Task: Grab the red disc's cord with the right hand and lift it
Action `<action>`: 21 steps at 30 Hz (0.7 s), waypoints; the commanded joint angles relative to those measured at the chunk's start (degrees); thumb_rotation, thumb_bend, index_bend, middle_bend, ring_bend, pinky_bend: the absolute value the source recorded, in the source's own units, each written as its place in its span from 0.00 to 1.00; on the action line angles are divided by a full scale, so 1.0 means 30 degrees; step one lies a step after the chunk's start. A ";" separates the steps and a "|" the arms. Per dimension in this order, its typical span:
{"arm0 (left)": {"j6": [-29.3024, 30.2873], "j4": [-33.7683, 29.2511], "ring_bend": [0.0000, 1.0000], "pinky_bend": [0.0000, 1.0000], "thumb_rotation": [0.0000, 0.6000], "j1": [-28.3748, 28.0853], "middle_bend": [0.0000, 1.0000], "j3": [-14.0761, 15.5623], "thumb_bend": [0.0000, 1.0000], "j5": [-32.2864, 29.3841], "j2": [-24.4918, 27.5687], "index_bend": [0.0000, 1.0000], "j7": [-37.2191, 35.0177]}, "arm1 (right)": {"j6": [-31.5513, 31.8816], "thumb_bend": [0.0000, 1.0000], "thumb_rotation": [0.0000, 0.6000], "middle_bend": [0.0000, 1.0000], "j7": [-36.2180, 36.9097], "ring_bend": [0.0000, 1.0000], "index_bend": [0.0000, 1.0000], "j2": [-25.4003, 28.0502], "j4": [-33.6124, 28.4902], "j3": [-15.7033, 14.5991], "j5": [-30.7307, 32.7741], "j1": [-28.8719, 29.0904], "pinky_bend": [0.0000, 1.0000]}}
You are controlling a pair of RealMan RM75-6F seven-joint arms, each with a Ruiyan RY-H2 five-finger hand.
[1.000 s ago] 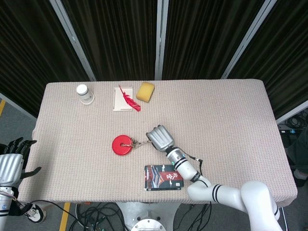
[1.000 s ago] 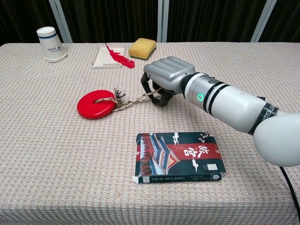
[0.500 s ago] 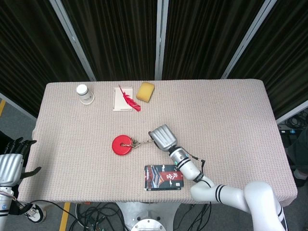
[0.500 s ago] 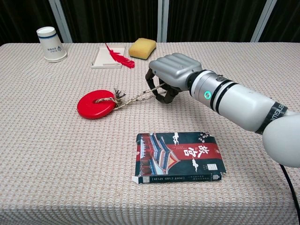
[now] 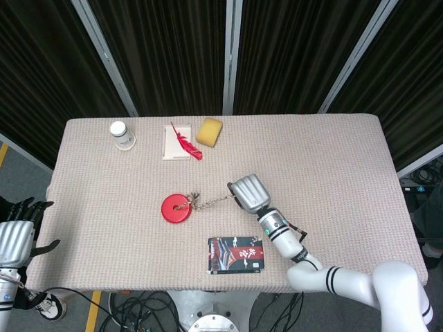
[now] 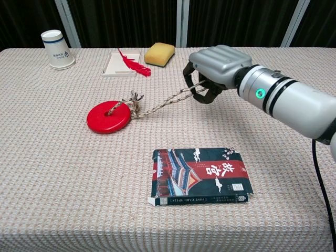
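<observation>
The red disc (image 5: 177, 208) (image 6: 107, 117) lies on the table left of centre. A braided tan cord (image 5: 216, 200) (image 6: 161, 103) runs taut from the disc's hole up and to the right. My right hand (image 5: 250, 193) (image 6: 218, 63) grips the cord's far end with curled fingers, raised above the table. Off the table's left front corner hangs my left hand (image 5: 15, 235), fingers apart, holding nothing; the chest view does not show it.
A printed card box (image 5: 235, 254) (image 6: 200, 176) lies flat near the front edge, below my right hand. At the back stand a white paper cup (image 6: 58, 49), a white tray with a red feather (image 6: 132, 64) and a yellow sponge (image 6: 159, 54).
My right hand has risen and moved right with the cord, pulling it taut. The disc has stayed in place and still lies flat.
</observation>
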 commanded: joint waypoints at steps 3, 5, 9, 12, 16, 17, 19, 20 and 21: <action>-0.0077 0.0031 0.10 0.15 1.00 -0.0024 0.22 0.0039 0.00 0.0018 -0.0032 0.20 0.0038 | 0.0915 0.49 1.00 0.98 0.0696 0.77 1.00 0.2159 -0.0795 -0.0124 0.0485 -0.1451 0.87; -0.0132 -0.0003 0.10 0.15 1.00 -0.0074 0.22 0.0038 0.00 0.0041 -0.0056 0.20 0.0093 | 0.1068 0.49 1.00 0.98 0.1240 0.77 1.00 0.2960 -0.0693 -0.0097 0.0904 -0.2057 0.87; -0.0199 -0.0080 0.10 0.15 1.00 -0.0130 0.22 0.0043 0.00 0.0051 -0.0110 0.20 0.0269 | 0.1050 0.49 1.00 0.98 0.2475 0.77 1.00 0.4203 0.0003 0.0260 0.1669 -0.2836 0.87; -0.0249 -0.0131 0.10 0.15 1.00 -0.0148 0.22 0.0057 0.00 0.0031 -0.0138 0.20 0.0380 | 0.0936 0.49 1.00 0.98 0.3254 0.77 1.00 0.4814 0.1019 0.0691 0.2418 -0.3257 0.87; -0.0330 -0.0191 0.10 0.15 1.00 -0.0174 0.22 0.0065 0.00 -0.0017 -0.0160 0.20 0.0521 | 0.0885 0.49 1.00 0.98 0.4130 0.77 1.00 0.5418 0.2250 0.1166 0.3206 -0.3797 0.87; -0.0370 -0.0209 0.10 0.15 1.00 -0.0183 0.22 0.0080 0.00 -0.0028 -0.0174 0.20 0.0555 | 0.0892 0.49 1.00 0.98 0.4374 0.77 1.00 0.5609 0.2565 0.1288 0.3389 -0.3963 0.87; -0.0430 -0.0230 0.10 0.15 1.00 -0.0206 0.22 0.0099 0.00 -0.0033 -0.0210 0.20 0.0605 | 0.0972 0.49 1.00 0.98 0.4745 0.77 1.00 0.5858 0.3042 0.1551 0.3729 -0.4214 0.87; -0.0455 -0.0250 0.10 0.15 1.00 -0.0222 0.22 0.0110 0.00 -0.0023 -0.0227 0.20 0.0652 | 0.1116 0.49 1.00 0.98 0.4944 0.77 1.00 0.5978 0.3396 0.1783 0.3995 -0.4371 0.87; -0.0458 -0.0257 0.10 0.15 1.00 -0.0231 0.22 0.0114 0.00 -0.0011 -0.0239 0.20 0.0689 | 0.1236 0.49 1.00 0.98 0.5066 0.77 1.00 0.6045 0.3684 0.1972 0.4222 -0.4484 0.87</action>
